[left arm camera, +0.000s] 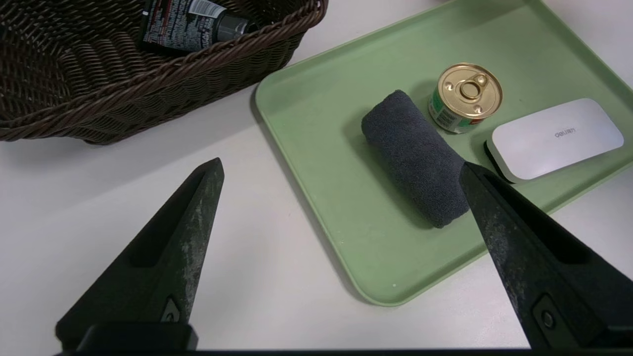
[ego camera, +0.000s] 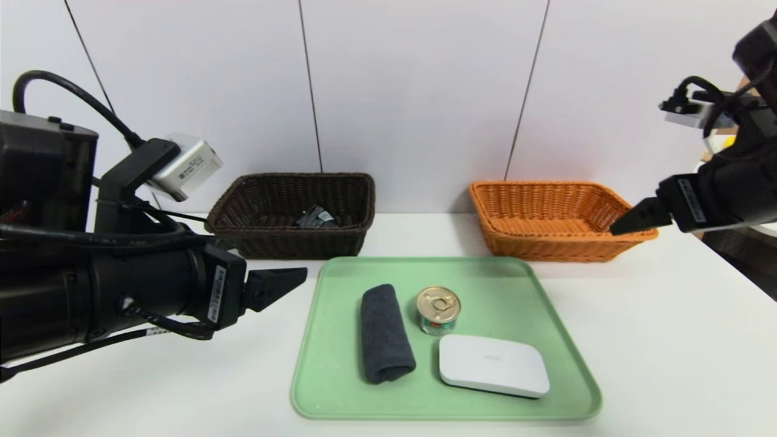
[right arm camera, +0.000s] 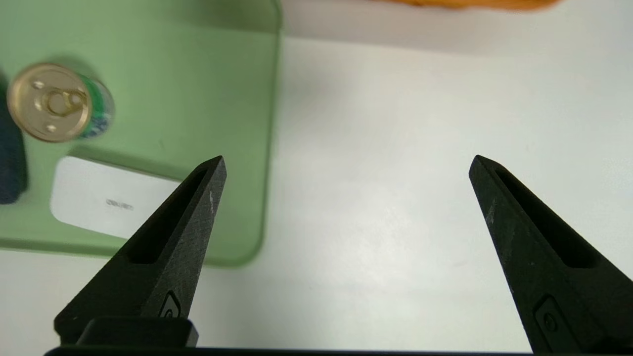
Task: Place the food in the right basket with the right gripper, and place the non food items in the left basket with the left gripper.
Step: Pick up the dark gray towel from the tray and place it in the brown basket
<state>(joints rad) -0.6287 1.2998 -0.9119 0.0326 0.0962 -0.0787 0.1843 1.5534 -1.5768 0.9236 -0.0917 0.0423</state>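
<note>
Left gripper (left arm camera: 341, 168): black, two pointed fingers spread wide, nothing between them. Hangs above the white table (ego camera: 668, 340), off the left edge of the green tray (ego camera: 340, 394), pointing forward and down toward the tray.

Right gripper (right arm camera: 346, 163): black, pointed fingers likewise spread wide and empty. Held over bare table to the right of the tray, just in front of the near right corner of the orange basket.

Items:

1. Rolled dark grey cloth (left arm camera: 415, 153): lies lengthwise on the tray, just ahead of the left gripper's right fingertip as the left wrist view shows it. Not touched.
2. White box (ego camera: 493, 365): flat, rounded corners, on the tray's near right part, beyond the cloth from the left gripper.
3. Tin can (ego camera: 437, 311): upright, gold pull-ring lid up, green label. Stands on the tray between cloth and box, just beside both. Well apart from the right gripper, off to its left.
4. Dark brown basket (ego camera: 255, 243): on the table behind the tray's far left corner, ahead of the left gripper. Holds the black tube (left arm camera: 185, 22), lying on the basket floor.
5. Orange basket (ego camera: 516, 243): on the table behind the tray's far right corner; the right gripper's tip shows against its rim in the head view. Nothing visible inside.
</note>
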